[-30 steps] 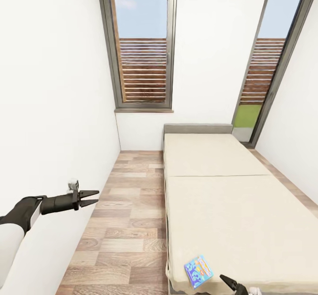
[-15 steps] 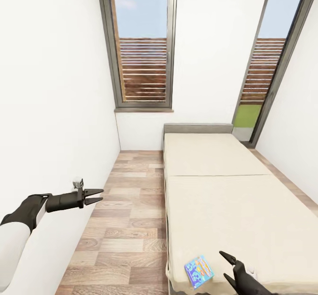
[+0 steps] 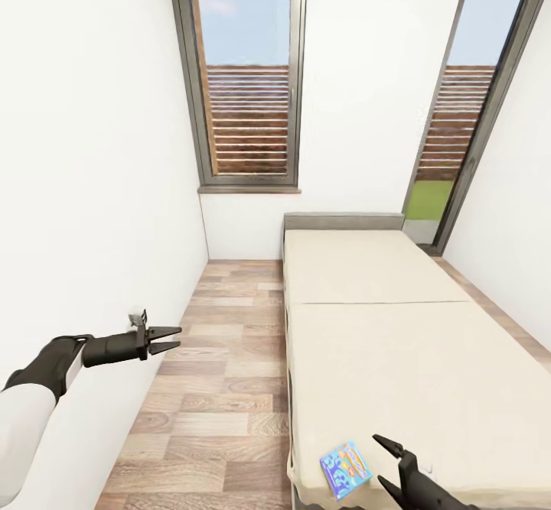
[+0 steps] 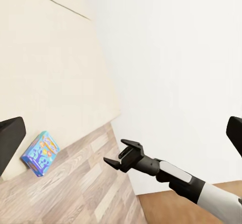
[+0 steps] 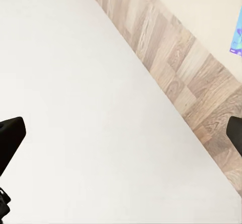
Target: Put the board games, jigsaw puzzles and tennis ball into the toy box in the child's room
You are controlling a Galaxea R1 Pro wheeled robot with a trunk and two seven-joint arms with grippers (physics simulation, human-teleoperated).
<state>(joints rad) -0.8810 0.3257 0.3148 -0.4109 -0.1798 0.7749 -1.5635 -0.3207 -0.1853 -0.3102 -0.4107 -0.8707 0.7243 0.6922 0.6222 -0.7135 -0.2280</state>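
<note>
Head view, left to right. The left arm, white forearm ending in a black wrist, reaches forward along the white left-hand wall. Its left gripper [image 3: 170, 339] has its two black fingers [image 3: 162, 332] parted, with a clear gap between the tips and nothing held between them; it hangs above the wood-plank floor [image 3: 229, 357], beside the wall.

Centre: a tall dark-framed window [image 3: 246, 74] in the far wall, with brown horizontal slats visible outside. Below and to its right stands the bed [image 3: 398, 342], with a plain beige mattress cover and a low grey headboard against the far wall.

Near corner of the bed: a small, mostly blue board game [image 3: 345, 469] lies flat on the mattress, close to the edge facing the floor. In the left wrist view the same board game [image 4: 40, 153] lies at the mattress edge, beside the floor strip.

Just right of the game: the right gripper [image 3: 385, 462] hovers above the mattress, fingers spread wide apart and empty, tips pointing toward the box but not touching it. The left wrist view confirms the right gripper [image 4: 117, 153] spread and holding nothing.

Far right: a second tall window [image 3: 471, 105], showing slats and a green patch outside.
</note>
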